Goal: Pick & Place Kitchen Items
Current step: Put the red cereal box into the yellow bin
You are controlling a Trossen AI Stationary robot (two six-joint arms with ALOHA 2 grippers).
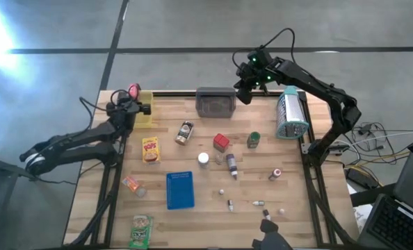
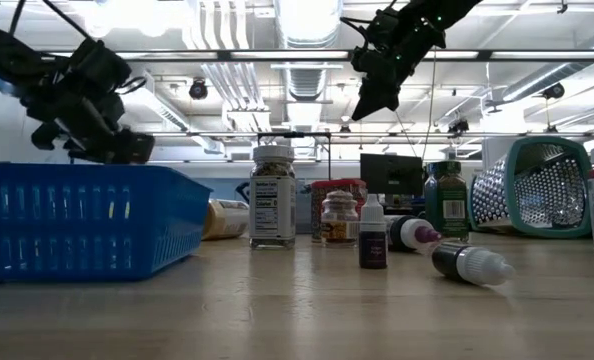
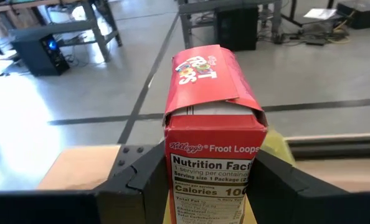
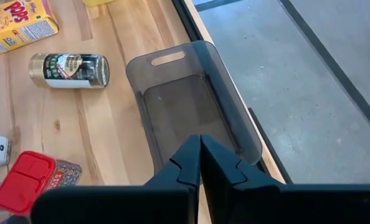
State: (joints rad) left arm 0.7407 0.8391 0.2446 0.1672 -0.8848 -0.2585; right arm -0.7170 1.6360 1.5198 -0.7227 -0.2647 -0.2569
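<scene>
My left gripper [image 3: 213, 186] is shut on a red Froot Loops box [image 3: 213, 106], up in the air over the yellow bin [image 1: 144, 111] at the table's far left corner. In the high view the box [image 1: 133, 91] shows pink-red at the gripper's tip. My right gripper [image 4: 201, 155] is shut with nothing in it, hovering above the grey see-through bin [image 4: 188, 102] at the far edge [image 1: 215, 103]. The other small groceries lie spread over the wooden table: a yellow Pops box [image 1: 151, 149], a jar on its side [image 1: 185, 132], a small red box [image 1: 221, 142]. My left gripper pinches the Froot Loops box between its two fingers, one on each of the two sides [image 3: 174, 186] flanking the nutrition panel. The box's top end with its half-open flap [image 3: 210, 71] sticks out past the fingertips. The box is lifted clear of the table.
Also on the table are a green-lidded jar [image 1: 253, 139], a dropper bottle [image 1: 231, 164], a small can [image 1: 276, 173], the blue tray [image 1: 180, 189], two packets [image 1: 131, 184] [image 1: 142, 230], tiny bottles [image 1: 258, 203], and a teal-rimmed metal grater [image 1: 291, 113] at the far right.
</scene>
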